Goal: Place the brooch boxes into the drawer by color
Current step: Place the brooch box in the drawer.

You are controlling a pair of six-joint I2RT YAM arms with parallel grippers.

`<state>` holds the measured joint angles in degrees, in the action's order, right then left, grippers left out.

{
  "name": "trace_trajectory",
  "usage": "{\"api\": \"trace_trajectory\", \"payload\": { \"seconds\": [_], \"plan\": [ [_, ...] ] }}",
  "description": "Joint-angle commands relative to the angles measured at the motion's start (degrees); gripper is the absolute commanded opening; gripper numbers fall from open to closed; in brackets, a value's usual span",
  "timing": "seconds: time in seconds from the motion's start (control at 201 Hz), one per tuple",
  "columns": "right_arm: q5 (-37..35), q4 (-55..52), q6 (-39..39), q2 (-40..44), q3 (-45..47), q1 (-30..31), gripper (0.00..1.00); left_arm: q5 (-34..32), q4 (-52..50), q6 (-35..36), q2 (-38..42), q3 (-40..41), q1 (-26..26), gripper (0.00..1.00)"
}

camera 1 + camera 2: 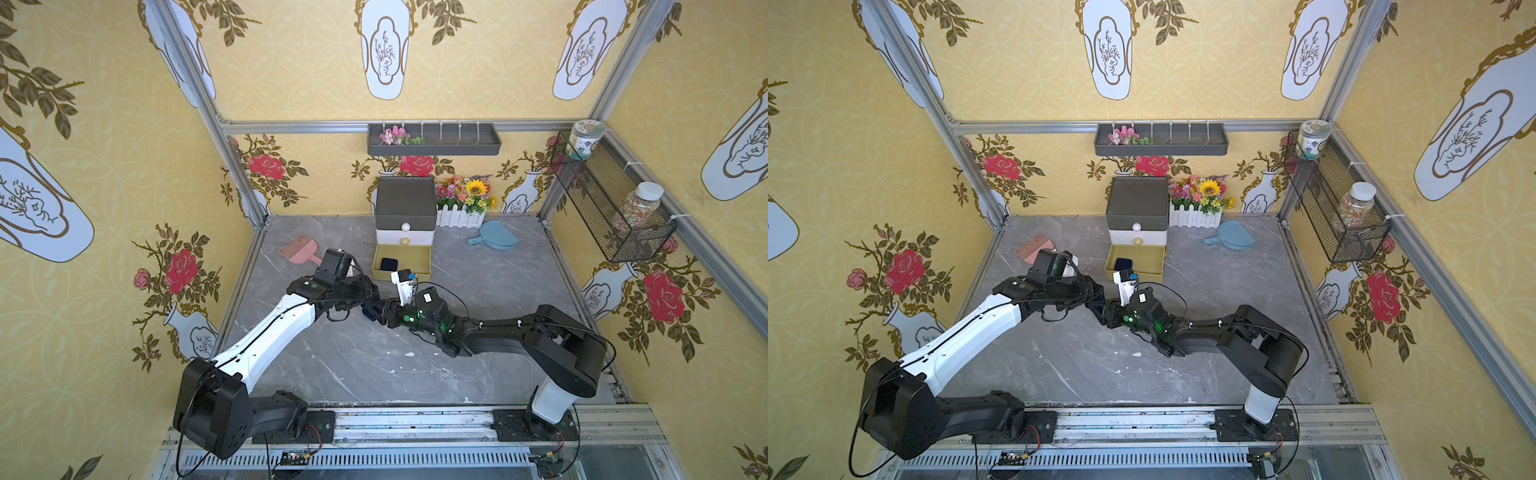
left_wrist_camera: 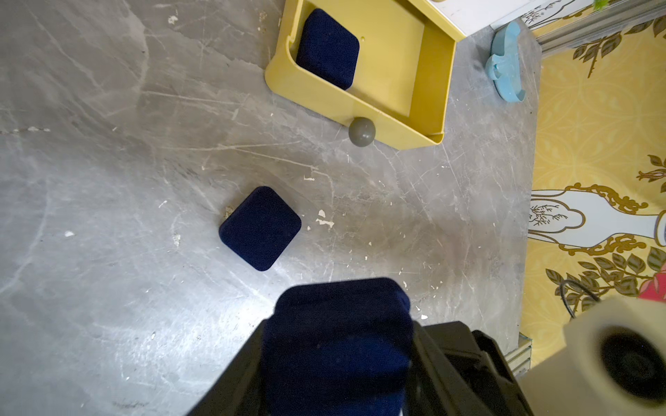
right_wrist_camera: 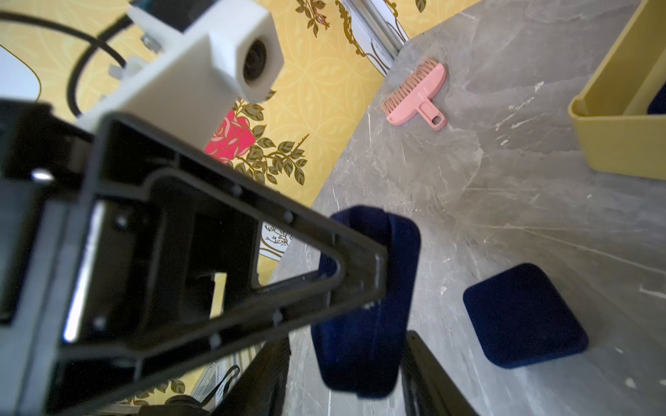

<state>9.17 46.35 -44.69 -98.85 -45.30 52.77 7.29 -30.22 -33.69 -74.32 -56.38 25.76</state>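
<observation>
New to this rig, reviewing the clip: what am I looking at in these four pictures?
Two robot arms with two-finger grippers are mounted at the near edge of a grey table. Two pictures look down from a stereo camera overhead. The other two come from cameras on the arms' wrists. At the back stands a small chest, its yellow bottom drawer pulled out with one navy box inside. A second navy box lies on the table. A pink comb-like tool and a blue dustpan lie off to the sides. The left gripper is shut on a third navy box. The right gripper straddles that same box; whether it grips, I cannot tell.
</observation>
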Motion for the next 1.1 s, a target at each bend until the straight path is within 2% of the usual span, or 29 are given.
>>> {"api": "trace_trajectory", "payload": {
  "seconds": [0.0, 0.11, 0.294, 0.329, 0.408, 0.448, 0.458, 0.677, 0.856, 1.095],
  "plan": [
    [-0.40, 2.60, 0.88, -0.69, -1.16, 0.20, 0.51, 0.73, 0.08, -0.39, 0.42, 0.82, -0.01, 0.52],
    [-0.47, 2.53, 0.92, -1.18, -1.85, 0.22, 0.45, 0.43, 0.06, -0.33, 0.85, 1.35, 0.04, 0.52],
    [-0.64, 1.83, 1.01, -1.63, -2.54, 0.26, 0.27, 0.37, -0.10, -0.32, 1.10, 1.02, 0.02, 0.54],
    [-0.73, 1.82, 1.03, -1.54, -2.36, 0.29, 0.24, 0.10, -0.27, -0.20, 1.13, 0.93, -0.01, 0.58],
    [-0.92, 1.73, 1.07, -1.05, -1.84, 0.31, 0.21, -0.90, -0.46, -0.15, 1.16, 0.83, -0.01, 0.77],
    [-1.12, 1.19, 1.10, -0.63, -1.77, 0.31, 0.20, -1.38, -0.60, -0.32, 1.27, 0.77, -0.01, 0.98],
    [-1.20, 1.02, 1.16, -0.49, -1.67, 0.31, 0.20, -1.57, -0.67, -0.32, 1.28, 0.75, -0.01, 0.99],
    [-3.09, -6.76, 3.46, 4.03, -0.88, -2.01, 0.20, -12.52, -4.90, 1.92, 3.96, -2.34, -0.90, 1.00],
    [-4.11, -18.27, 3.61, 7.17, -3.06, -9.26, 0.20, -12.96, -2.75, 4.17, 10.44, -0.55, -6.05, 1.00],
    [-3.50, -24.90, 5.46, 3.19, -9.43, -16.79, 0.20, -13.58, -1.83, 6.91, 11.93, 4.30, -6.71, 1.00]
  ]
}}
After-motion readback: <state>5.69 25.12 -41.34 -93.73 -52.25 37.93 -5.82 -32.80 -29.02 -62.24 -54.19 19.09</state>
